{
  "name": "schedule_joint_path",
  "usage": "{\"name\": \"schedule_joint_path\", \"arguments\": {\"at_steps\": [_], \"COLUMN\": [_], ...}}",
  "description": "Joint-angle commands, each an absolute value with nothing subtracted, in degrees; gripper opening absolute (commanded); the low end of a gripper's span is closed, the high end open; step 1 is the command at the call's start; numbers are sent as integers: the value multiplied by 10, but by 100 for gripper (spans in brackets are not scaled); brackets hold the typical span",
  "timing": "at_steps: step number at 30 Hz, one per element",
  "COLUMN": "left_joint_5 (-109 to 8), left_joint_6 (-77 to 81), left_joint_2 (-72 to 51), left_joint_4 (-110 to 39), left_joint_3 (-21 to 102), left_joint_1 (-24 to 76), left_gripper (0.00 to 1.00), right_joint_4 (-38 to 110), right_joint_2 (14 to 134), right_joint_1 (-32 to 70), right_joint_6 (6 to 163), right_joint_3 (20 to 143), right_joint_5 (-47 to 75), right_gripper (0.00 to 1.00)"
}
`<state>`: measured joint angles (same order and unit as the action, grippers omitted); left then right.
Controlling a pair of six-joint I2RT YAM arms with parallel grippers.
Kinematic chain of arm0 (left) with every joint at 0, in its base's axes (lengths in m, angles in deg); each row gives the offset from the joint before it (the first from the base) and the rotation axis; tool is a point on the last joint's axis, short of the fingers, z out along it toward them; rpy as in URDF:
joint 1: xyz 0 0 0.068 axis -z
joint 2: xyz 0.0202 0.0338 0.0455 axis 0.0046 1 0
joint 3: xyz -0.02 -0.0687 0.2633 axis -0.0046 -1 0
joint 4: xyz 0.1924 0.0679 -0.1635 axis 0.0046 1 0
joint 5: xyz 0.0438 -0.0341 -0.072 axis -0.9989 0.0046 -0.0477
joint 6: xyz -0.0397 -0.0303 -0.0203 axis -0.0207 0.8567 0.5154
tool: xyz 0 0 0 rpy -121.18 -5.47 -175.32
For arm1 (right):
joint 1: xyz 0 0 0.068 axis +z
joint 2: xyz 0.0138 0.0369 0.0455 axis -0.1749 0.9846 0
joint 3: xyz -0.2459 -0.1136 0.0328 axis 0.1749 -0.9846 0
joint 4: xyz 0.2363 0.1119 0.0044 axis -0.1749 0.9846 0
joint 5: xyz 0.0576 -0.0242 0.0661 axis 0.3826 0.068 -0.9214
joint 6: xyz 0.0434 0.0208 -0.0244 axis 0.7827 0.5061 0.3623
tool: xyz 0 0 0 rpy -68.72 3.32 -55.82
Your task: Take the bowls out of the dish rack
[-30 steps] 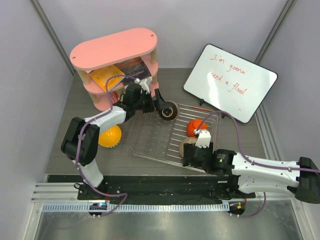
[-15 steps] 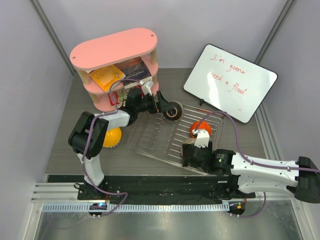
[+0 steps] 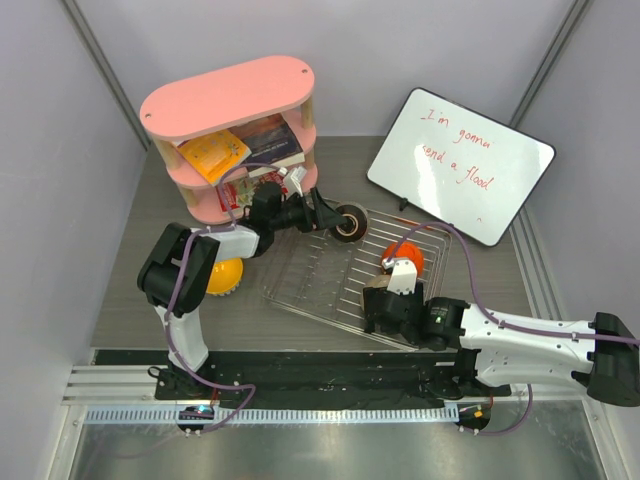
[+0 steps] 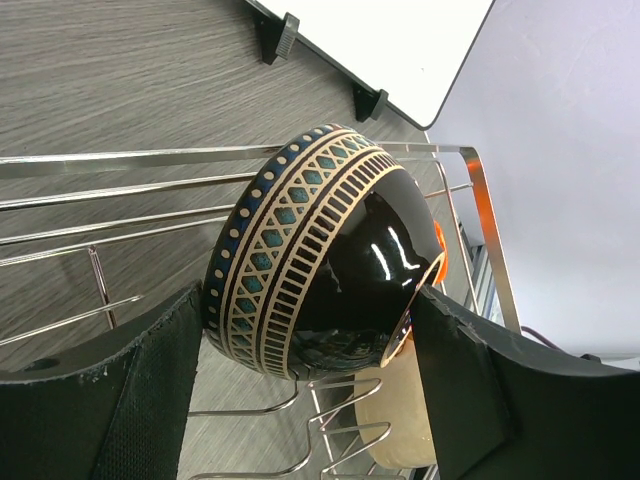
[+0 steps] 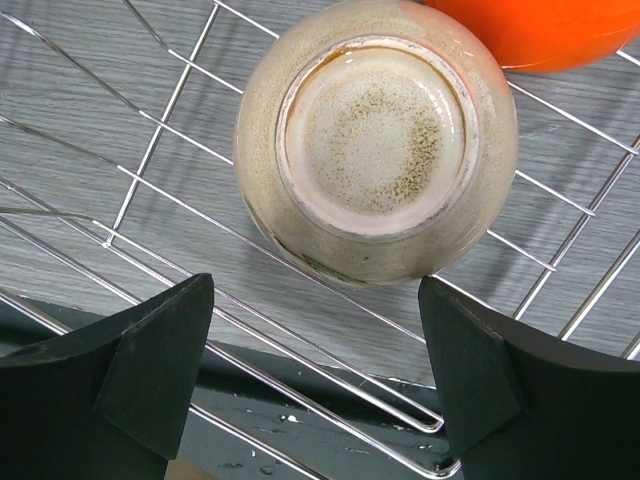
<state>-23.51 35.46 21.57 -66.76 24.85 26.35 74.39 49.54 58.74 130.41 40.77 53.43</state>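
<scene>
Your left gripper (image 4: 308, 300) is at the far left corner of the dish rack (image 3: 310, 280), with its fingers on either side of the dark patterned bowl (image 4: 320, 230). That bowl lies tipped on its side on the wires, glossy underside turned away to the right. Both pads look to be against it, but you cannot tell from the wrist view whether the grip is firm or only just touching. Your right gripper (image 5: 315, 290) hangs over the near right part of the rack with its fingers well apart and nothing between them. Just beyond them sits the cream bowl (image 5: 375, 150), upside down on the wires with its speckled foot ring facing up. The orange bowl (image 5: 540, 25) is in the rack right behind the cream one, close to it or touching. The yellow bowl (image 3: 222, 276) is out of the rack, upside down on the table (image 3: 130, 290) to the rack's left, near the foot of the pink shelf (image 3: 228, 98).
</scene>
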Motion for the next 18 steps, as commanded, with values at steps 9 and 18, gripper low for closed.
{"name": "schedule_joint_path", "arguments": {"at_steps": [9,18], "left_joint_5": [-217,-232], "left_joint_6": [384,370], "left_joint_2": [220,166], "left_joint_4": [-655,-604], "left_joint_3": [215,215], "left_joint_1": [271,271], "left_gripper": [30,0], "right_joint_4": [743,744], "right_joint_2": [487,490], "right_joint_1": [584,582], "right_joint_6": [1297,1298], "right_joint_3": [404,407], "right_joint_5": [513,515], "right_gripper": [89,89]}}
